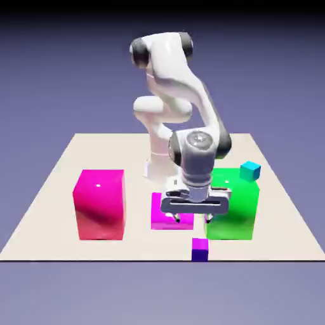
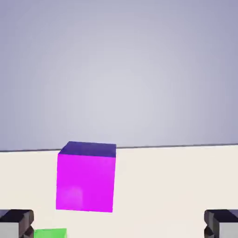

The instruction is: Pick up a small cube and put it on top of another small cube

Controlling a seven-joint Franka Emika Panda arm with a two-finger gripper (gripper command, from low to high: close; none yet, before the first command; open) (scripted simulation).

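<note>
You have a smooth, glossy white arm [image 1: 171,70] that looks like hard plastic, with dark, duller caps at its joints. The wrist housing [image 1: 199,152] reads as shiny grey metal, and your pincer [image 1: 193,219] has a polished, metallic-looking body. The large magenta block [image 1: 101,206] and the green block [image 1: 236,206] look like glossy plastic, each with a small bright highlight. Your small purple-violet cube [image 2: 85,181] looks smooth and plastic-like, a soft sheen on its bright face. The small cyan cube [image 1: 250,171] looks smooth too. Your pale worktop [image 1: 57,190] appears smooth and matt, without visible grain.
</note>
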